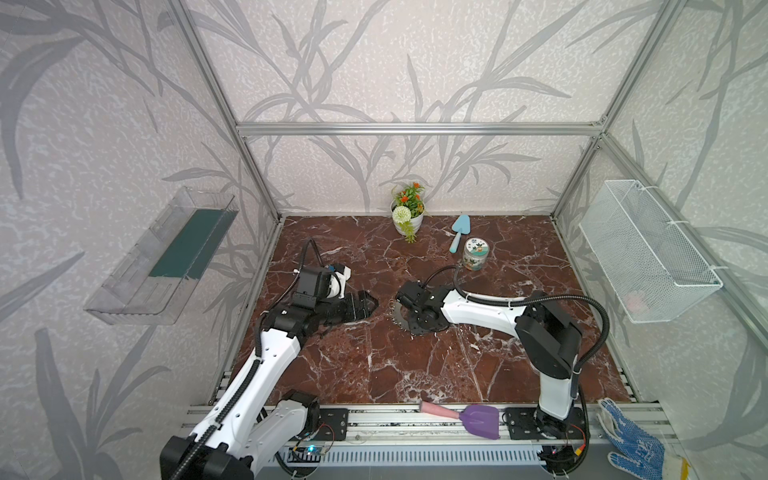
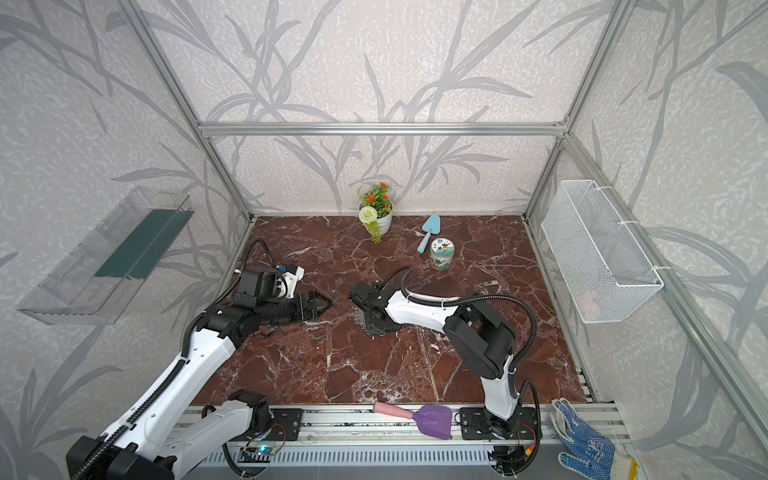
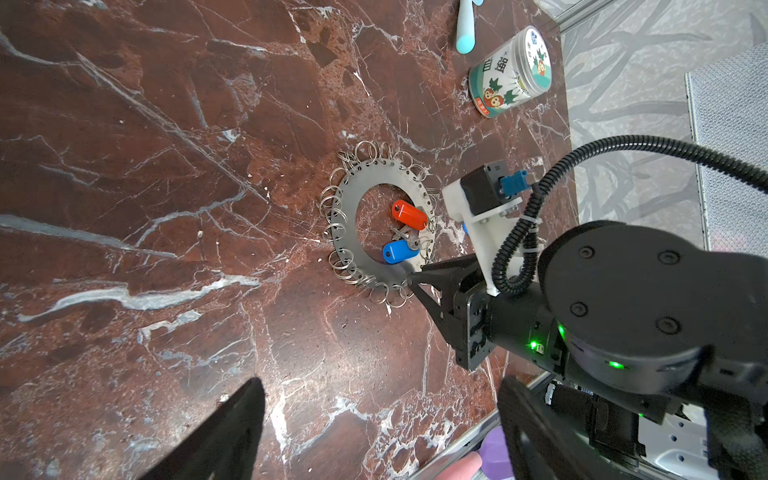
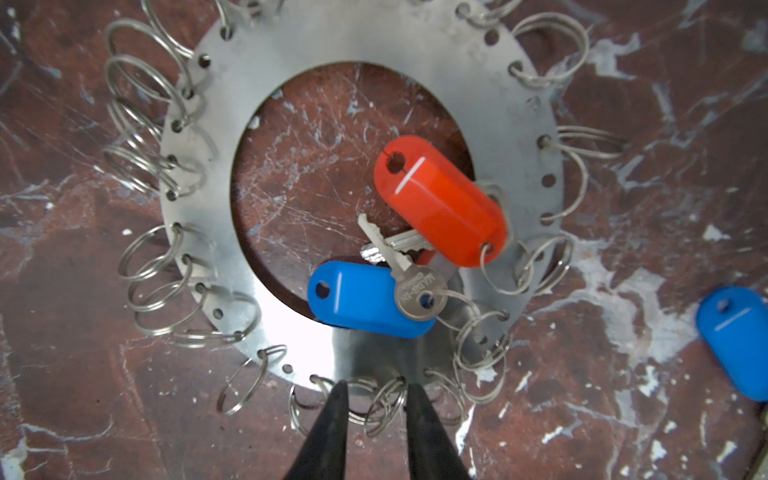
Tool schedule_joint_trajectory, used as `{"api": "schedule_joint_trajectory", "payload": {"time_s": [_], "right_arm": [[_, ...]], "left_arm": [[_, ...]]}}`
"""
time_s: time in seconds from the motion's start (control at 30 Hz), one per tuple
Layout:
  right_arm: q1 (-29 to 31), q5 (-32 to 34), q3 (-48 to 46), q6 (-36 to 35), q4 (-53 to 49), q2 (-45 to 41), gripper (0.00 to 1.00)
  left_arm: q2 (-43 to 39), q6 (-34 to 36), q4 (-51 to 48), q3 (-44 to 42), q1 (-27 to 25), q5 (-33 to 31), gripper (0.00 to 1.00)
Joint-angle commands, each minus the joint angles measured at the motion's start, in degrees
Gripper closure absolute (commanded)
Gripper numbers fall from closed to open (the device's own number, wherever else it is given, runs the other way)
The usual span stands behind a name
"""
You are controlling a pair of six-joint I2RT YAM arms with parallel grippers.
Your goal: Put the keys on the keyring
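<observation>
The keyring, a flat grey plate edged with wire split rings, lies on the marble floor; my right wrist covers most of it in both top views. An orange-red key, a blue key and a silver blade lie across its central hole, hooked to split rings. Another blue key lies on the floor beside the plate. My right gripper is closed to a narrow gap on split rings at the plate's edge. My left gripper hovers wide open and empty, left of the keyring.
A flower pot, a light-blue trowel and a printed jar stand toward the back wall. A purple scoop and a blue glove lie on the front rail. A wire basket hangs on the right wall and a clear shelf on the left wall.
</observation>
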Motion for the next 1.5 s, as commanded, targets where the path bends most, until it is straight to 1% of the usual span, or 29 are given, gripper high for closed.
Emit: {"api": "schedule_joint_trajectory", "payload": {"time_s": [0.0,0.2,0.27,0.37,0.5,0.6,0.67,0.73,0.8,0.87,0.93,1.07,1.23,1.3,1.47], "right_arm": [[0.4,1.1,1.2,0.2,-2.1,0.6,0.74],[0.4,1.3,1.1,0.2,-2.5,0.5,0.80],[0.5,1.7,1.0,0.0,-2.4,-0.2,0.80],[0.8,1.6,0.6,-1.1,-2.2,-2.3,0.75],[0.1,1.5,-2.6,-3.8,-1.0,-8.3,0.66],[-3.0,-3.6,-7.8,-4.9,2.1,-12.5,0.63],[-5.8,-8.5,-12.4,-4.8,5.7,-15.8,0.63],[-7.6,-11.9,-16.5,-6.5,9.3,-17.6,0.63],[-8.6,-14.2,-19.3,-5.8,12.7,-18.8,0.63],[-9.0,-15.4,-21.1,-5.6,15.1,-18.7,0.63],[-9.7,-16.5,-21.9,-3.6,17.0,-17.3,0.64],[-12.2,-22.9,-23.4,-1.7,23.7,-14.2,0.66],[-12.2,-25.4,-23.7,-0.2,27.2,-13.2,0.66],[-12.3,-25.4,-23.1,0.1,26.9,-10.9,0.66],[-12.6,-25.2,-22.9,0.4,26.9,-10.1,0.67]], "left_arm": [[-1.1,-0.1,0.7,-0.8,0.4,0.7,0.12],[-1.2,-0.2,0.9,-0.8,0.7,1.1,0.12],[-1.2,-0.3,1.0,-0.8,0.8,1.1,0.12],[-1.2,-0.3,1.0,-0.9,0.9,1.3,0.12],[-1.1,-0.3,1.0,-1.0,0.9,1.3,0.12],[-1.1,-0.3,1.1,-1.0,0.9,1.4,0.12],[-0.9,-0.3,1.3,-1.1,0.8,1.7,0.12],[-0.7,-0.4,1.5,-1.1,0.9,2.0,0.12],[-0.4,-0.5,1.7,-1.1,0.9,2.1,0.12],[0.1,-0.5,1.6,-1.0,0.9,2.2,0.12],[0.6,-0.5,1.7,-1.0,0.9,2.5,0.12],[0.8,-0.4,1.7,-1.0,0.9,2.3,0.12],[0.8,-0.4,1.5,-1.0,0.9,2.0,0.12],[0.8,-0.3,1.5,-1.0,1.0,2.1,0.12],[0.7,-0.3,1.5,-1.0,1.1,2.1,0.12]]}}
